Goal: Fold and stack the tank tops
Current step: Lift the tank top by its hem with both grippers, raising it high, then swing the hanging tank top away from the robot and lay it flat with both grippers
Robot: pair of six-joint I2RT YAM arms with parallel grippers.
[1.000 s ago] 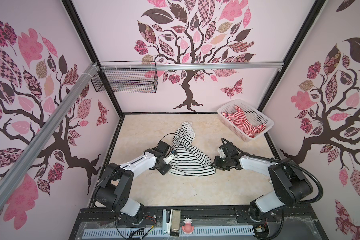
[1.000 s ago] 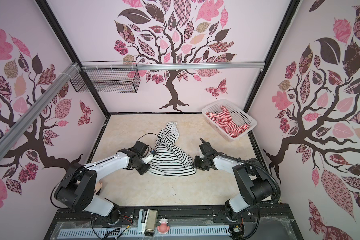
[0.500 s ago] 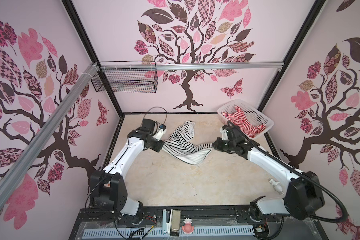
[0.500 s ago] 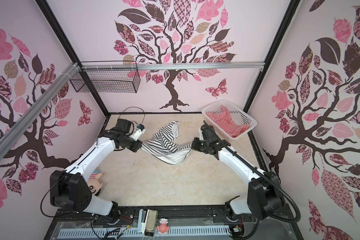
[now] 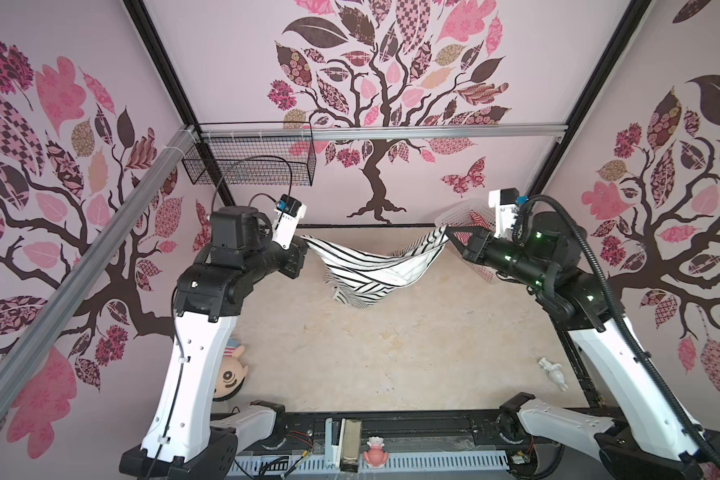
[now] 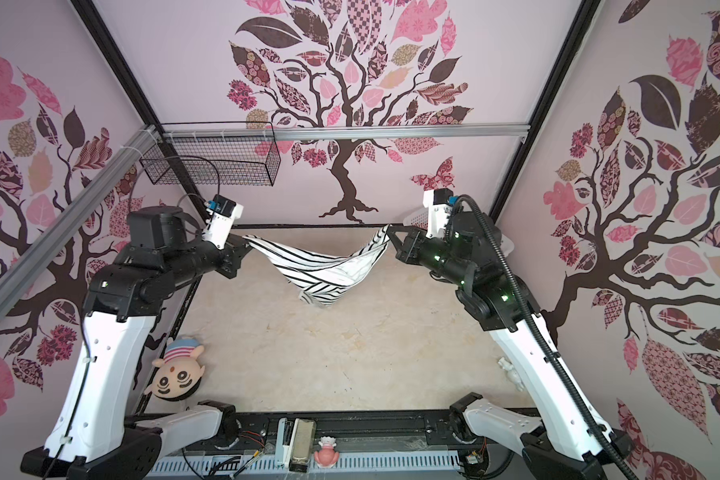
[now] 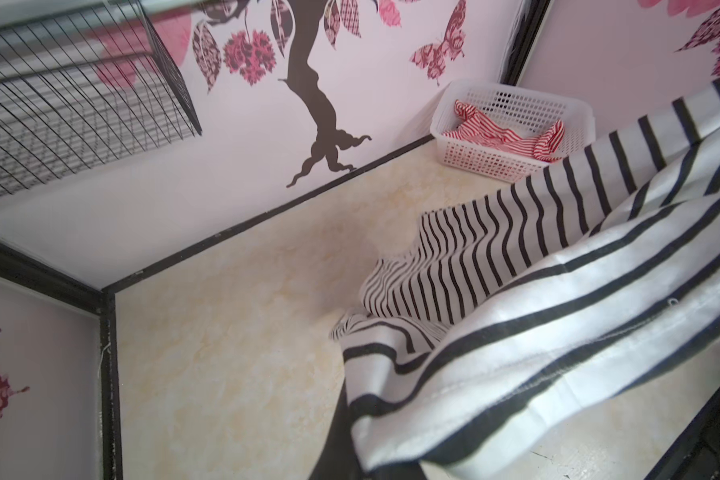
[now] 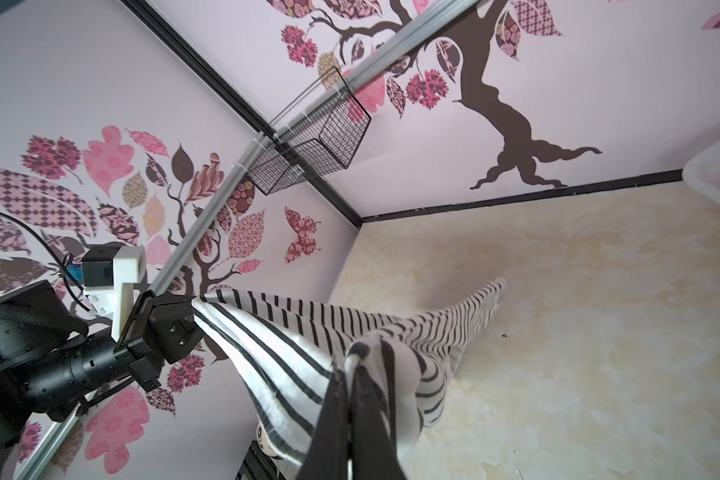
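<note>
black-and-white tank top slung between left end effector and right end effector, both clamped on it, low fold perhaps brushing tabletop

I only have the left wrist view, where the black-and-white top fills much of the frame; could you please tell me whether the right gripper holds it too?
Observer: Yes, the right gripper is shut on the far end of the black-and-white top.
Operator: Thanks. Is my left gripper closed on it?
Observer: Yes; the right wrist view shows the left gripper pinching the opposite end.
Operator: Anything else near the arms?
Observer: A plush doll head lies beside the left arm.
</note>
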